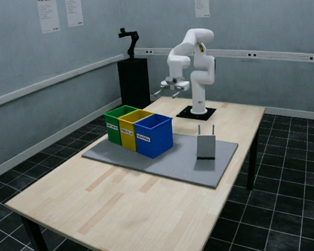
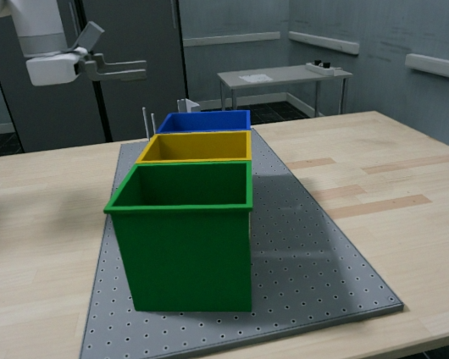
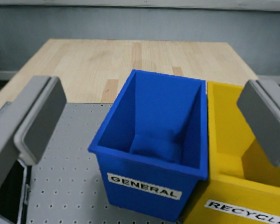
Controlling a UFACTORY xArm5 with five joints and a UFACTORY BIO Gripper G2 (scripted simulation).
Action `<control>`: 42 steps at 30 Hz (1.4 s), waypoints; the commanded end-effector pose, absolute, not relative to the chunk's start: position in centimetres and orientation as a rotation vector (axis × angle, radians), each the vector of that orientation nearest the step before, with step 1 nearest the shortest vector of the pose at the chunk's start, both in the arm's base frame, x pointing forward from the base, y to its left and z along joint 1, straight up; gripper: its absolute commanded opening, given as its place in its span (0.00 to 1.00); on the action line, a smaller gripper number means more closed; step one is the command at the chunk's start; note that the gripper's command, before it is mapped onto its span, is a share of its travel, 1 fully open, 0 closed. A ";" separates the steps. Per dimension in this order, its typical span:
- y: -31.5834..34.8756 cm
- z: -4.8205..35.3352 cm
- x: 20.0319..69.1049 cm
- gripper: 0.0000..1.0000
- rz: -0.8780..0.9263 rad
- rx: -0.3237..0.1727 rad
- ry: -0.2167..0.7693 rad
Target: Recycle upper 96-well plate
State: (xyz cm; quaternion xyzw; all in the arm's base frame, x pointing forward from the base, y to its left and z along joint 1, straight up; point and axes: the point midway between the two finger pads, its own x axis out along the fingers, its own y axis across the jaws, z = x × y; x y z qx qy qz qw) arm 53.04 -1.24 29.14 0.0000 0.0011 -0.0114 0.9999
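My gripper (image 1: 165, 96) (image 2: 145, 70) (image 3: 153, 120) is open, with nothing between its fingers, high up on the robot's side of the bins. The yellow RECYCLE bin (image 1: 128, 142) (image 2: 206, 146) (image 3: 225, 115) stands upright between the blue GENERAL bin (image 1: 159, 145) (image 2: 210, 120) (image 3: 141, 169) and the green bin (image 1: 113, 137) (image 2: 185, 262), both upright. The rack K1 (image 1: 205, 146) (image 2: 189, 106) stands apart from the bins; its black inside shows at the wrist view's lower left edge. I cannot make out either plate clearly. The bottom of the yellow bin is hidden.
The bins and rack stand on a grey perforated mat (image 1: 179, 169) (image 2: 282, 254) (image 3: 66, 175) on the wooden table (image 1: 132, 213). The rack's two thin posts rise on the robot's side. The three bins stand close side by side. The green bin is outside the wrist view.
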 end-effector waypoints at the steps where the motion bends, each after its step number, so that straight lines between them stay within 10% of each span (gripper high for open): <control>1: -0.3 29.1 53.3 0.37 0.044 0.001 -0.001; 9: 3.5 28.3 54.1 0.37 0.298 0.001 -0.001; 42: 17.5 25.3 56.9 0.37 0.298 0.002 -0.001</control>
